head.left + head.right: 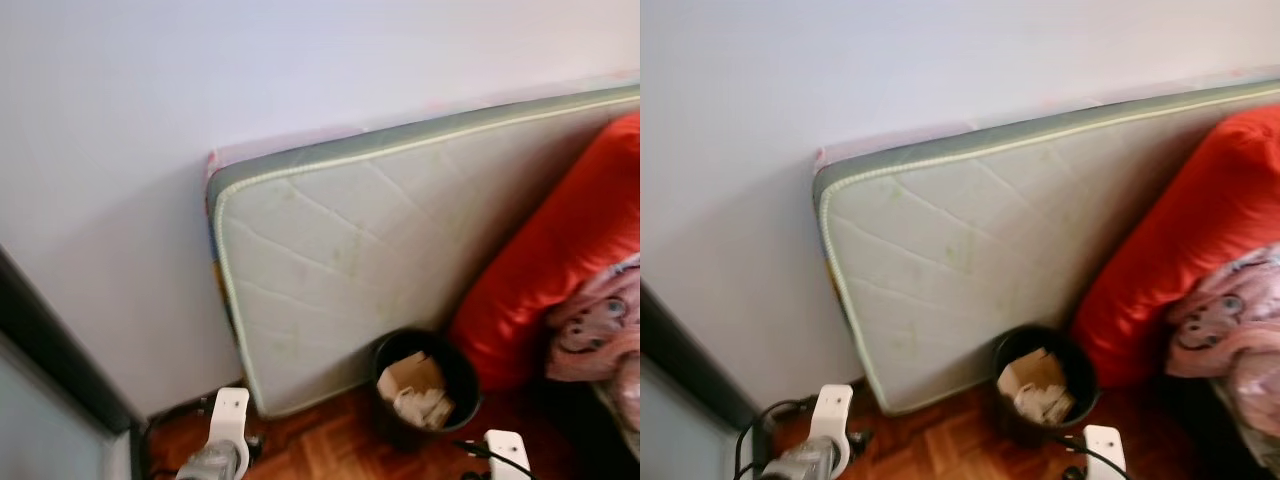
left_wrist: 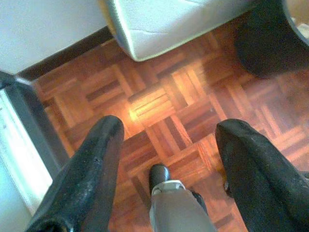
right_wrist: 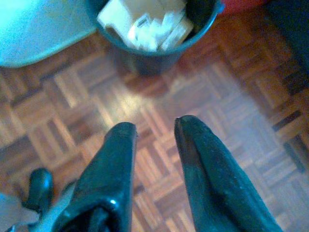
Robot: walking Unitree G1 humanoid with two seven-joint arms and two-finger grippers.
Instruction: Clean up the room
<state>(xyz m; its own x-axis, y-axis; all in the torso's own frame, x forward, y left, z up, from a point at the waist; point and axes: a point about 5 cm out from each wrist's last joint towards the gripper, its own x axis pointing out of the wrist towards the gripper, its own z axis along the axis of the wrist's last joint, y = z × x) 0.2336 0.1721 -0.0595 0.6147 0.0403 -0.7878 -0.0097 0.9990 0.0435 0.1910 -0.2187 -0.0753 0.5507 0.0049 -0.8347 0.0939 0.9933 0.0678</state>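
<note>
Left wrist view has the left end effector [image 2: 169, 140] with its two black fingers spread wide apart, holding nothing, just hanging over the parquet floor [image 2: 159, 96]. Right wrist view shows the right end effector [image 3: 154, 130] with a narrower gap between its fingers, also empty and touching nothing, pointed at the floor with the black trash bin [image 3: 154, 43] out at 12 o'clock. From there you can see straight into the bin: cardboard and crumpled paper scraps [image 3: 145, 24]. Head views give the bigger picture the wrists miss: a pale quilted mattress [image 1: 380, 250] leaning against the white wall [image 1: 150, 150], the bin right in front of its lower edge, and a big red cushion [image 1: 560, 250] at about 3 o'clock of the bin, with a pink patterned cloth [image 1: 600, 325] beside it.
</note>
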